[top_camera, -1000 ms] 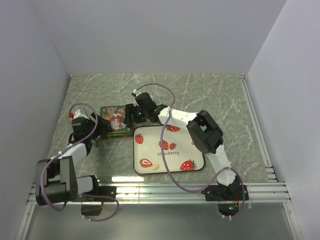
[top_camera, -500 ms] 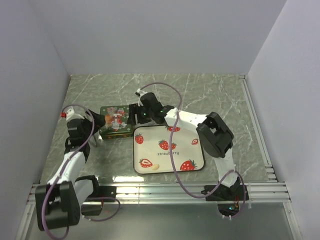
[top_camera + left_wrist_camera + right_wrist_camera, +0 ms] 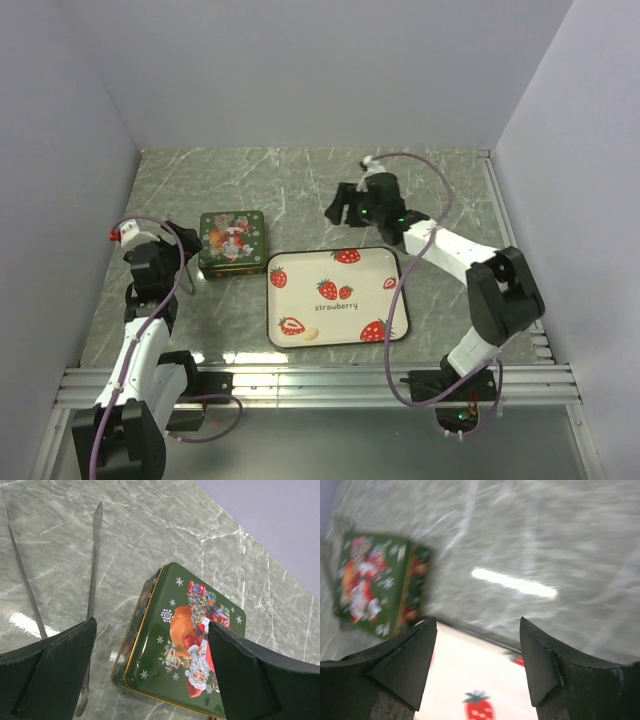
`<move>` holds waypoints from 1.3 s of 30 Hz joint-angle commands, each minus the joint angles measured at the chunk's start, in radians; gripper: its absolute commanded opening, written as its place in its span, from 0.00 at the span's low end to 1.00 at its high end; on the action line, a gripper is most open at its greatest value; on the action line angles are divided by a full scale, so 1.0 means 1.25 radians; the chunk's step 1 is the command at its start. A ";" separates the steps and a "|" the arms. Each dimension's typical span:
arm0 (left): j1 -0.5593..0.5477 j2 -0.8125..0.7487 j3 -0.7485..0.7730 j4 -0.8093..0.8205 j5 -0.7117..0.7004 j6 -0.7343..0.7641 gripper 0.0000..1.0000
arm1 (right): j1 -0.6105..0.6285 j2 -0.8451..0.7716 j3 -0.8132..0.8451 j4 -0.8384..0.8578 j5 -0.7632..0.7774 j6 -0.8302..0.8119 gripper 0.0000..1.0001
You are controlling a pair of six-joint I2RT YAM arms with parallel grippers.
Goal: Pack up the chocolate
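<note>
The left gripper (image 3: 150, 625) stands with its jaws spread wide and nothing between them. In the left wrist view a green tin (image 3: 182, 642) lies on the table (image 3: 150, 525) ahead of the gap, closer to the right finger than to the left, and neither finger touches it. Its lid, painted with a Santa and snowflakes, is on and sits flat.

The right gripper (image 3: 477, 622) is also parted, holding nothing. Its wrist view is blurred, but the white tray (image 3: 470, 665) with a red strawberry print shows just beneath the gap, and the tin sits off beyond the left finger, well apart from it. From above, these jaws hang past the far edge of the tray (image 3: 400, 300), over bare table.

One cream-coloured piece of chocolate (image 3: 310, 333) lies on the tray near its front left corner, just beside a printed strawberry. It is well away from the right jaws, across the whole tray from them, and it is on the far side of the tin from the left jaws, nearer the arm bases. No finger is close to it.
</note>
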 commanded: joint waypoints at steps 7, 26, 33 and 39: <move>0.002 -0.062 0.074 -0.038 -0.007 0.001 0.99 | -0.140 -0.273 -0.168 0.032 0.113 -0.016 0.74; -0.004 -0.105 0.146 -0.067 0.028 0.007 0.99 | -0.261 -0.752 -0.302 -0.173 0.274 -0.049 0.80; -0.005 -0.097 0.157 -0.054 0.041 0.021 0.99 | -0.284 -0.800 -0.315 -0.211 0.288 -0.057 0.81; -0.013 -0.094 0.167 -0.056 0.037 0.029 0.99 | -0.297 -0.826 -0.324 -0.228 0.285 -0.058 0.82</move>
